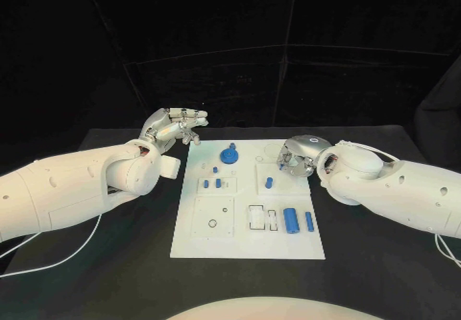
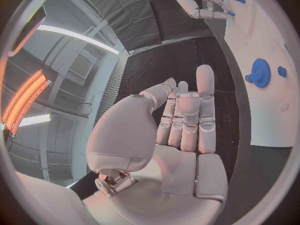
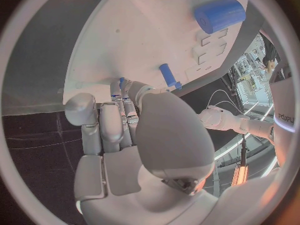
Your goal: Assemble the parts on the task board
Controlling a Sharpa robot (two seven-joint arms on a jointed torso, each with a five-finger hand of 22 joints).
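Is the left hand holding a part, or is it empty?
Empty. The left hand is raised beside the task board, off its far left corner; in the left wrist view its fingers are straight, nothing between them.

Task board (image 1: 288,247): white, matt, smooth, looks like plastic. Parts: blue plastic with a slight sheen, e.g. the gear (image 1: 230,156) and the large cylinder (image 1: 290,219). Table (image 1: 115,267): black, matt, looks cloth-covered. Left hand (image 1: 176,127) and right hand (image 1: 294,159): backs silvery, metal-look, glossy; palm covers smooth and pale in the wrist views. Arms (image 1: 67,190): smooth white plastic shells, semi-gloss. Backdrop (image 1: 288,67): black cloth, creased.
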